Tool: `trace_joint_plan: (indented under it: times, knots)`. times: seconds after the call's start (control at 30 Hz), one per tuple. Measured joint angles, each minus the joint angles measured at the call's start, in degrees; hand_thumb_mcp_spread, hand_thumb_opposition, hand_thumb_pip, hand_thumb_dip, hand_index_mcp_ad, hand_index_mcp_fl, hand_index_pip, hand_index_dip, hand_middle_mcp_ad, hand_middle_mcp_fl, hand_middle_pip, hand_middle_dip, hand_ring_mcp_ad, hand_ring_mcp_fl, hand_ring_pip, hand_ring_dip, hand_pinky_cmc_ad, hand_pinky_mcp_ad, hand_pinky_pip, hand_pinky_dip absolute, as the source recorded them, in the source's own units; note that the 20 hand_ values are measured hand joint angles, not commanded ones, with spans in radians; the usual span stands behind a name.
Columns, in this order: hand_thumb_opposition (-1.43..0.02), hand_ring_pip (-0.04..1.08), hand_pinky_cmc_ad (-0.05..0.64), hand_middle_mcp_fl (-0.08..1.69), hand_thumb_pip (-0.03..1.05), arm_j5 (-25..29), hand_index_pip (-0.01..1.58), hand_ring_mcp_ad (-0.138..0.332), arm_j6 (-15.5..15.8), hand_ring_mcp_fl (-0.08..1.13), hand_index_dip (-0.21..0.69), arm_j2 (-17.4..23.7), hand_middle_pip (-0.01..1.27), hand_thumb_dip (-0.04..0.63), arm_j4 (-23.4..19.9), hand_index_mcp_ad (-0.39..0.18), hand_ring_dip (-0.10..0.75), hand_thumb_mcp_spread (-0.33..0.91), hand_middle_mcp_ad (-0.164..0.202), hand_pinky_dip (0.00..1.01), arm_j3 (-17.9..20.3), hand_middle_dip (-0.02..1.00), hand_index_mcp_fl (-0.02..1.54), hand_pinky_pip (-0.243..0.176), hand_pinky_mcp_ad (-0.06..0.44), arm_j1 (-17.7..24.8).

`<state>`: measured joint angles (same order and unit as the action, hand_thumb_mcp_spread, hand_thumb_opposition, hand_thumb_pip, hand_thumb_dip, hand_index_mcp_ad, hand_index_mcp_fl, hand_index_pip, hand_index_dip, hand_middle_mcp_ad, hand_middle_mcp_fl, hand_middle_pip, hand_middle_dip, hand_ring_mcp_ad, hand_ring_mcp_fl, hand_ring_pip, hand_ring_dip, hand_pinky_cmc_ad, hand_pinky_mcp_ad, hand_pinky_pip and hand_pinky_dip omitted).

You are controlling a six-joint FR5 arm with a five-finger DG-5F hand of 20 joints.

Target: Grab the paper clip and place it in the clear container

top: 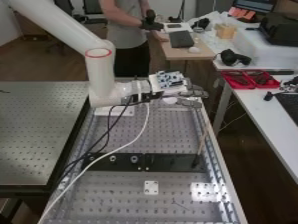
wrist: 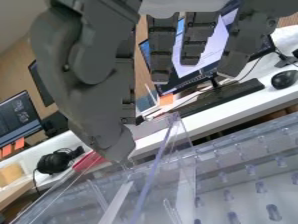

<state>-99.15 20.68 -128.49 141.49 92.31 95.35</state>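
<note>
The hand is at the end of the white arm, over the far part of the perforated bench in the high view. In the wrist view the dark grey hand hangs above clear upright walls of a transparent container. Its lower end is close to the container's upper edges; whether they touch is unclear. A faint small outline lies beside that lower end, and I cannot tell if it is the paper clip.
A black plate crosses the perforated bench, with a thin stick near its right end. Cables run down from the arm. Red trays stand on the white side table. Monitors and a keyboard lie beyond the hand.
</note>
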Motion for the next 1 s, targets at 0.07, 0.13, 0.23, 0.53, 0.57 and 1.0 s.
trace_joint_plan:
  times: [0.07,0.13,0.23,0.53,0.57,1.0]
  knots:
    - [-1.00,0.10,0.323,0.19,0.65,-0.73,1.31,0.099,0.06,0.03,0.049,-0.07,0.13,0.302,2.10,-0.164,0.126,0.44,0.058,0.22,-0.67,0.21,0.61,0.028,0.262,-0.14]
    - [-0.94,0.10,0.326,0.14,0.70,-1.25,1.29,0.101,0.13,0.02,0.063,-0.02,0.13,0.298,3.13,-0.164,0.126,0.42,0.056,0.26,-0.99,0.21,0.56,0.003,0.262,-0.21]
    - [-0.88,0.11,0.323,0.08,0.74,-1.56,1.20,0.099,-0.13,0.01,0.021,0.71,0.13,0.298,2.67,-0.164,0.126,0.37,0.059,0.33,-0.53,0.21,0.23,-0.021,0.262,-0.28]
    - [-0.82,0.12,0.326,0.01,0.75,-1.71,1.13,0.099,-1.41,0.01,-0.012,4.41,0.13,0.298,-1.24,-0.164,0.124,0.32,0.058,0.46,3.27,0.21,0.09,-0.070,0.265,-0.79]
    - [-0.80,0.12,0.326,0.01,0.76,-1.71,1.13,0.099,-1.61,0.01,-0.012,5.17,0.13,0.298,-1.87,-0.164,0.124,0.32,0.058,0.46,3.90,0.21,0.07,-0.075,0.262,-0.93]
    - [-0.79,0.12,0.323,0.01,0.73,-2.55,0.93,0.099,0.88,0.01,-0.012,18.91,0.13,0.288,-2.24,-0.164,0.124,0.29,0.058,0.47,10.85,0.21,0.12,-0.091,0.262,-5.08]
